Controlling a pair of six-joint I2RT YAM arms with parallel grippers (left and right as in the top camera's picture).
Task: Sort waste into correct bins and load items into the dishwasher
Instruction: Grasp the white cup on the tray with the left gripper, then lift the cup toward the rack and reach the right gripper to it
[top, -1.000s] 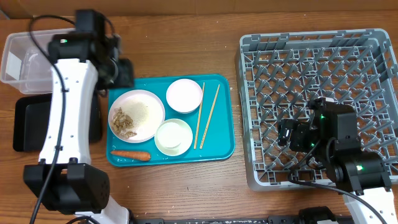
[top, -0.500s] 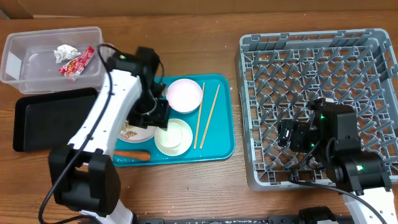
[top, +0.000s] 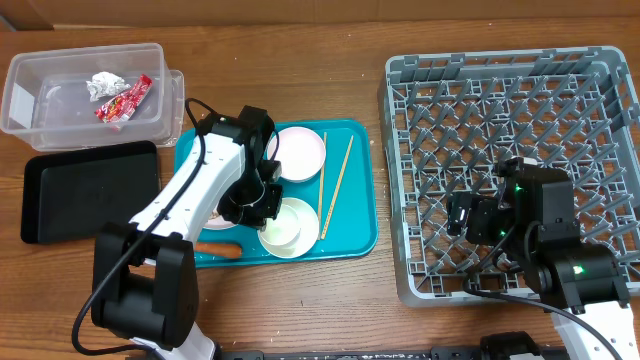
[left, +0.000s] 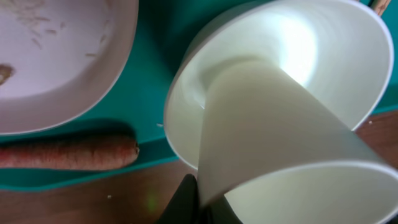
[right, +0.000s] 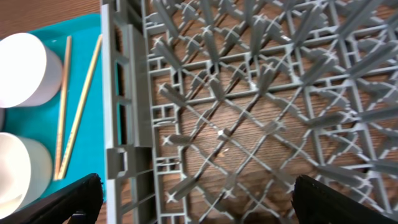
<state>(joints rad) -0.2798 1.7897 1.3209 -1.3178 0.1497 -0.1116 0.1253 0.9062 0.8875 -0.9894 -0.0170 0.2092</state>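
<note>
From above, the left gripper (top: 256, 208) hung over the near half of the teal tray (top: 356, 226), right against a cup (top: 279, 233) that stood inside a bowl (top: 298, 214). I took it to be after the cup, since stacked dishes must come apart before loading. Crumpled paper (top: 103, 83) and a red wrapper (top: 126, 100) lay in the clear tub (top: 45, 115) beyond the teal tray's far-left corner, sorted by the look of it. The black tray (top: 85, 190) sat just left of the teal tray. A carrot (top: 218, 249) lay on the teal tray's near-left edge, 2 chopsticks (top: 337, 187) along its right side, and a second bowl (top: 298, 155) at its far edge. The rack (top: 396, 170) stood right of the teal tray, with the right gripper (top: 462, 215) hovering over its floor.

The left wrist camera showed 1 dark finger (left: 185, 200) outside the cup's rim. The other was hidden, so I could not tell whether they pinched it. The plate (left: 62, 74), beside the bowl on the teal tray, carried crumbs (left: 37, 25).

The right wrist camera showed its 2 fingers (right: 68, 200) spread wide, holding nothing, over the rack's edge nearest the teal tray, probably ready to receive dishes.
</note>
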